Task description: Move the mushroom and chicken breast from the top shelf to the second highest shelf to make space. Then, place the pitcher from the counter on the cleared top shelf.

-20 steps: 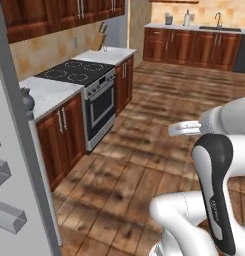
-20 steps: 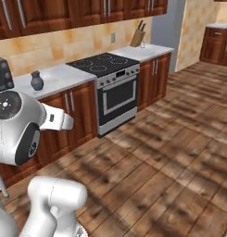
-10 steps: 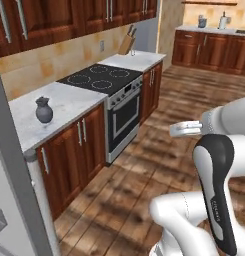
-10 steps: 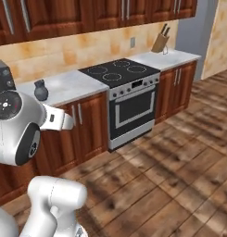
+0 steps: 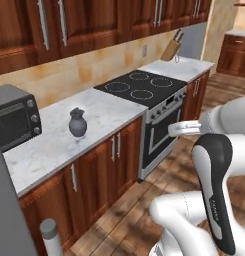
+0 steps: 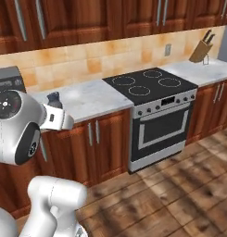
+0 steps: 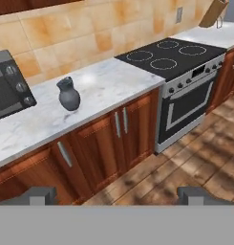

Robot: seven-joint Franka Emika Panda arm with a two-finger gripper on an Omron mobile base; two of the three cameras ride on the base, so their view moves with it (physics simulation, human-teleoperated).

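On counter [image 5: 109, 117] pitcher [image 5: 77, 123] upright, arm half hiding it in right base view; fingers [image 7: 198, 195] spread wide, empty.

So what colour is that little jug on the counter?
The pitcher is dark grey-blue, clearest in the hand view.

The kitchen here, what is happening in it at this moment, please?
The robot faces the counter and handles nothing. Its tool is open and empty, above the floor in front of the cabinets. The pitcher stands upright on the counter, between the microwave and the stove, untouched.
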